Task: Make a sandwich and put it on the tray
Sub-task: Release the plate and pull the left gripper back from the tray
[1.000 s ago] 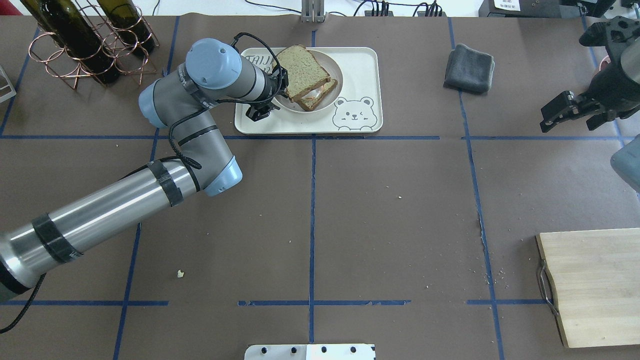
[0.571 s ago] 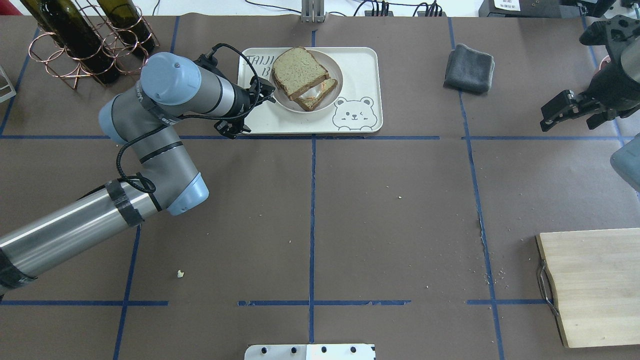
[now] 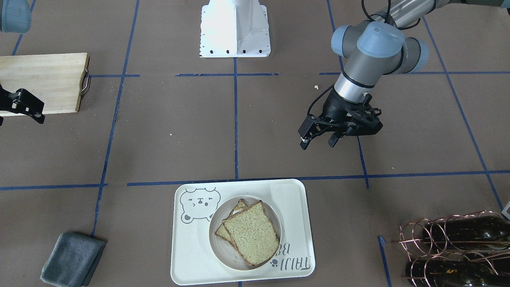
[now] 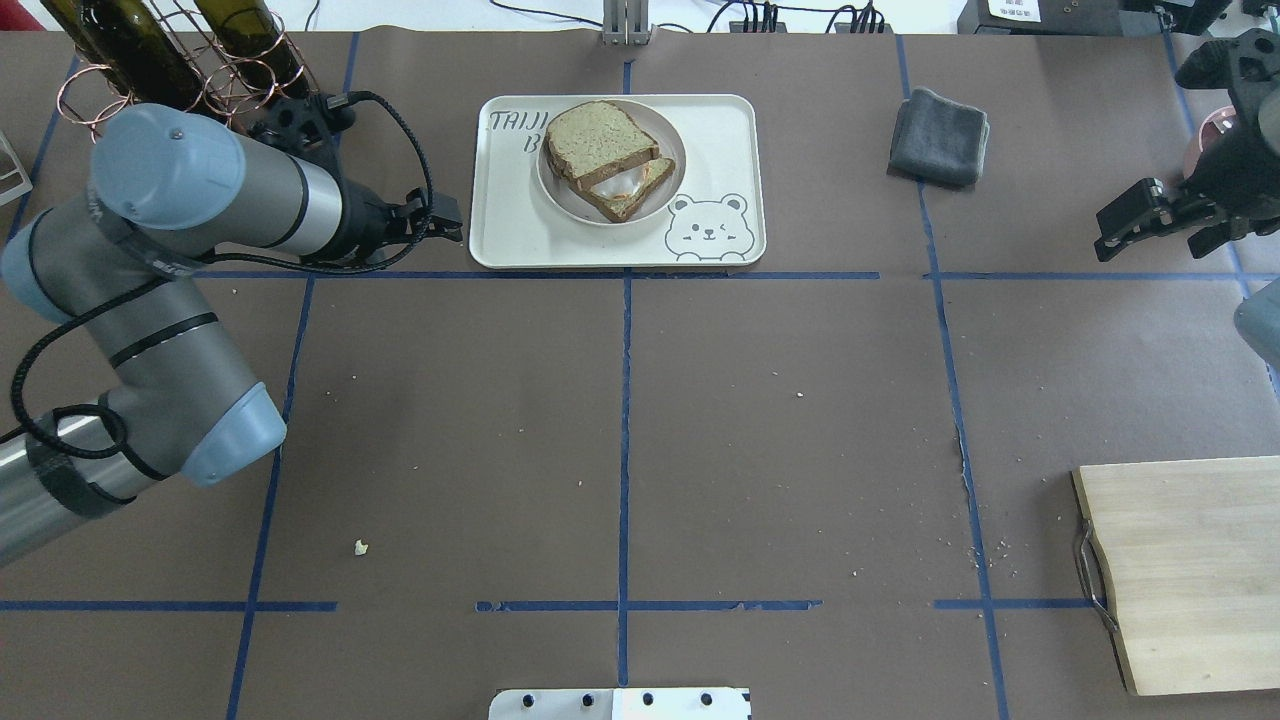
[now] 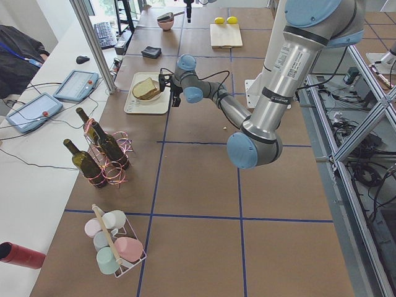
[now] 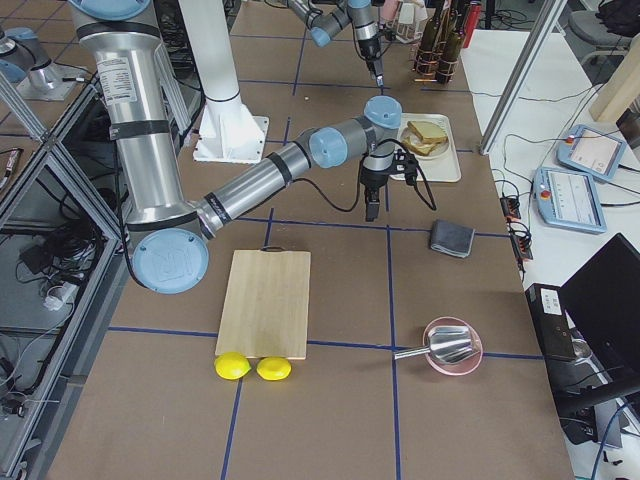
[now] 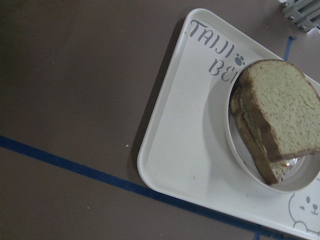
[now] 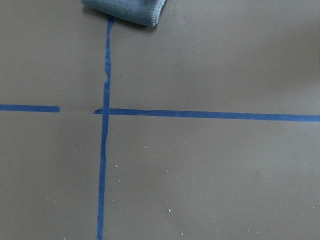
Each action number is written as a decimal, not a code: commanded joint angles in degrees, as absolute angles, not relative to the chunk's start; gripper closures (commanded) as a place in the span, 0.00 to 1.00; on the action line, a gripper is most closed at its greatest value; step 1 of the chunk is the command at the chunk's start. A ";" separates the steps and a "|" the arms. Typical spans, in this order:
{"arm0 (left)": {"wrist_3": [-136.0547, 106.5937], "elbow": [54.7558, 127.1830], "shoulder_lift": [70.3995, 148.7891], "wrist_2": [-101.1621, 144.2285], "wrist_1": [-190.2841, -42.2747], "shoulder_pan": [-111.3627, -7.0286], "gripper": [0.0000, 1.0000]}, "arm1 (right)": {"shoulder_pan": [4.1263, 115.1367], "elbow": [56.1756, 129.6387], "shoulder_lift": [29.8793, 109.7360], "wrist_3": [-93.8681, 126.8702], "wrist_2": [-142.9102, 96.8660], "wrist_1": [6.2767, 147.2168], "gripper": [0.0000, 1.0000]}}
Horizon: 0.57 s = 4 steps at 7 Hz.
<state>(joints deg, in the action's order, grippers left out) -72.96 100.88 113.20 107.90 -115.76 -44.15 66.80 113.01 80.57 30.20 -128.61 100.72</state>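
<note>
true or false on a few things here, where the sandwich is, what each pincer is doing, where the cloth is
1. The sandwich sits on a round plate that is on the tray. True.
2. The left pincer is clamped on the sandwich. False: it is open and empty, off the tray, above the bare table.
3. The grey cloth lies on the tray. False: it lies on the table beside the tray, apart from it.
4. Egg white shows between the two bread slices. True.
5. The right pincer is open and holds nothing. True.
</note>
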 commanded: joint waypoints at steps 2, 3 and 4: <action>-41.76 107.83 101.79 108.54 -112.42 -53.57 0.00 | 74.24 111.72 85.24 17.18 -129.20 100.81 0.00; -33.57 107.58 99.86 110.63 -112.41 -57.79 0.00 | 76.27 111.19 86.30 13.05 -129.29 100.90 0.00; -23.13 107.58 97.58 113.87 -113.11 -62.97 0.00 | 78.12 110.14 87.00 9.53 -129.37 100.90 0.00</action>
<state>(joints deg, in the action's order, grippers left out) -35.32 107.47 100.37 110.65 -112.64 -57.03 75.63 111.23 85.86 14.40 -129.25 100.86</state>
